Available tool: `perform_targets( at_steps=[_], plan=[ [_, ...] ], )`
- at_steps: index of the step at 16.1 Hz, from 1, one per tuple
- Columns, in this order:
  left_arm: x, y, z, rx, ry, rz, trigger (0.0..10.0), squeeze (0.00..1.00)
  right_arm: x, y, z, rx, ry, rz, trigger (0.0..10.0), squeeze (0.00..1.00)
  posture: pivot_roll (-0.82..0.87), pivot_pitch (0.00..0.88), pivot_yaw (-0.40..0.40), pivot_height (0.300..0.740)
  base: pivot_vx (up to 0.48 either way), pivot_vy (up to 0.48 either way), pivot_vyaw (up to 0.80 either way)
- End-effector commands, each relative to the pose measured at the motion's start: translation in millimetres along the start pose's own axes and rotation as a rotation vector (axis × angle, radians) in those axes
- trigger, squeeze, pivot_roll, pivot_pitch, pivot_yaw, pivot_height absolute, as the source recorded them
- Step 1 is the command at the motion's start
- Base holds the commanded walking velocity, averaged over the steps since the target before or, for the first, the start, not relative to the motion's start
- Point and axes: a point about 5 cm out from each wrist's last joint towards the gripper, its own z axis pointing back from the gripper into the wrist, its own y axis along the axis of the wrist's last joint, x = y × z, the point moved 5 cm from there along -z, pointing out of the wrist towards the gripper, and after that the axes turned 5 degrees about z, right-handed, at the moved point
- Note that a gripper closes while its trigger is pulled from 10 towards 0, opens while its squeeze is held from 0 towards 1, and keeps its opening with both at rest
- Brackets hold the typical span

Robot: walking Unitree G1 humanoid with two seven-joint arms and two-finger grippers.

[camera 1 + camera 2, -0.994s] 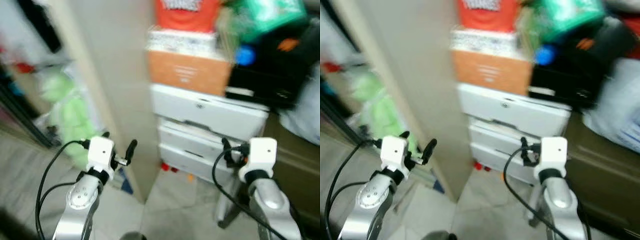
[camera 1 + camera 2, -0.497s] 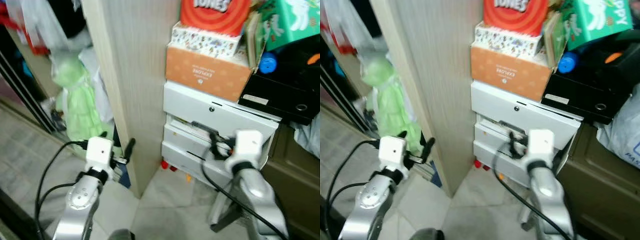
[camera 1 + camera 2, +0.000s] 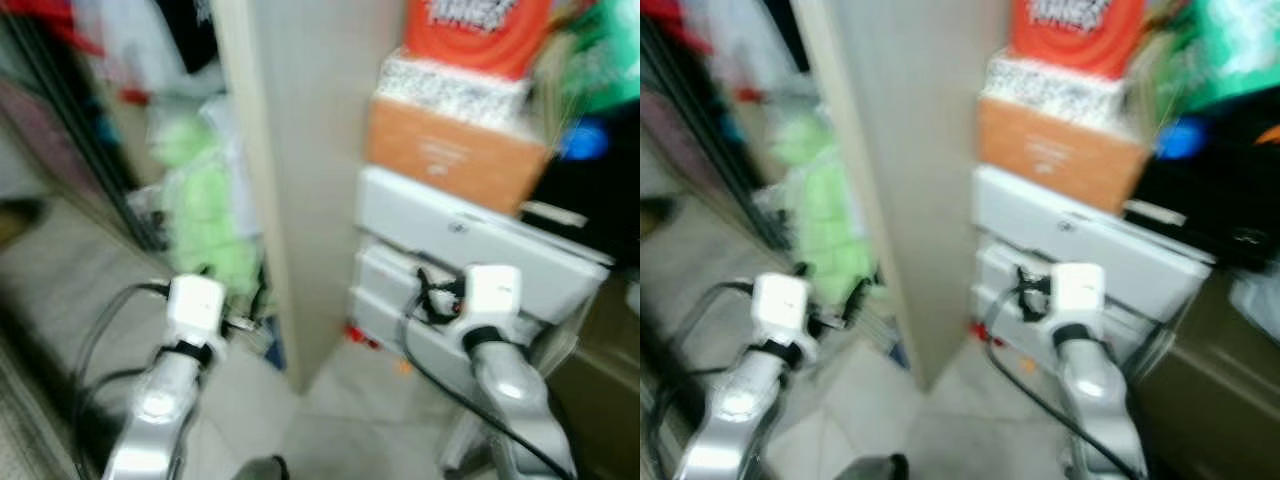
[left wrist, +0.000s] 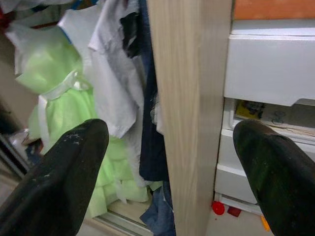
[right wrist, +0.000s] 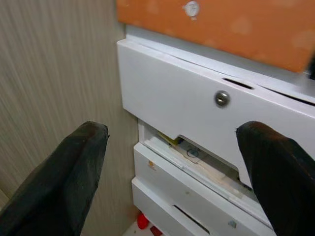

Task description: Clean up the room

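My left gripper (image 4: 172, 142) is open and empty, held low in front of the edge of a tall wooden panel (image 3: 300, 150). Beyond it hang a light green dress (image 4: 64, 98) and white and dark clothes (image 4: 123, 78). My right gripper (image 5: 172, 142) is open and empty, facing a white drawer unit (image 5: 197, 98) with a round lock. A drawer below the lock stands slightly ajar with papers inside. Small red things (image 4: 218, 207) lie on the floor at the foot of the drawers.
An orange box (image 3: 450, 160), a patterned box and a red container (image 3: 480, 25) are stacked on the drawers. A black case (image 3: 1210, 200) and a green pack sit to the right. Pale tiled floor (image 3: 340, 430) lies below. The eye views are blurred.
The whole picture has slid to the right and blurred, so the camera has turned left. Over the second the right arm swung in toward the drawers; the left arm kept its pose.
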Motion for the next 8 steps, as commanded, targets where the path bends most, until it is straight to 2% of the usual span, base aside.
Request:
perform_targets(
  at_steps=[1, 8],
  plan=[
    [-5.9, 2.2, 1.2, 0.000, 0.011, -0.014, 10.0, 0.00, -2.6, 8.2, 0.0, 0.027, 0.001, -0.019, 10.0, 0.00, -0.01, 0.000, -0.003, 0.740, 0.000, 0.000, 0.80],
    [-6.3, 2.3, 3.5, -0.007, 0.010, -0.021, 10.0, 0.00, -6.7, 7.2, -1.2, 0.022, 0.022, -0.020, 10.0, 0.00, 0.00, 0.000, -0.008, 0.740, 0.000, 0.000, 0.80]
  ],
)
